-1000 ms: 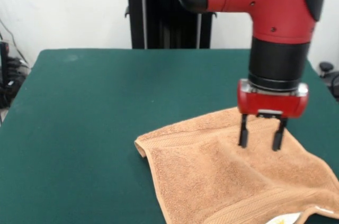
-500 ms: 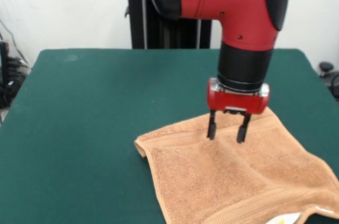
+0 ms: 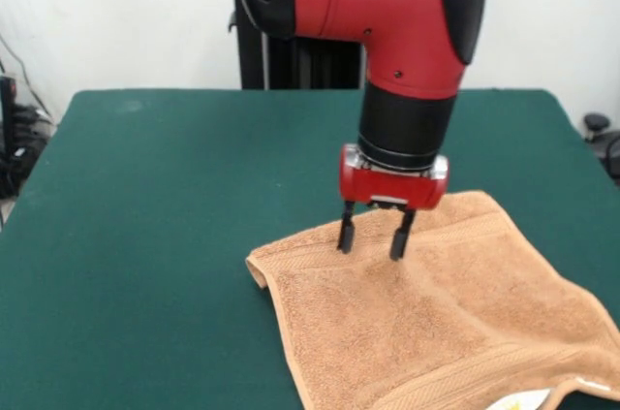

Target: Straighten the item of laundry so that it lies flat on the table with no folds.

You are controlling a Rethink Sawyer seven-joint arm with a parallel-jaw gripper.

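The gripper (image 3: 372, 241) is hanging straight down from the red and black arm (image 3: 387, 32), with its two black fingers (image 3: 346, 233) standing apart and nothing between them. The tips are sitting just over the towel (image 3: 436, 318), close to its upper left edge; whether they are touching the cloth cannot be told from this view. The towel is spreading out below and to the right of the jaws, lying on the green table (image 3: 165, 236) and running off the lower edge of the picture. Left of the jaws, its near corner (image 3: 258, 265) is curling up a little. A woven band (image 3: 310, 253) is running along the edge just beneath the left finger. Far below and right of the jaws, a white tag (image 3: 523, 400) is peeking out at the bottom edge.
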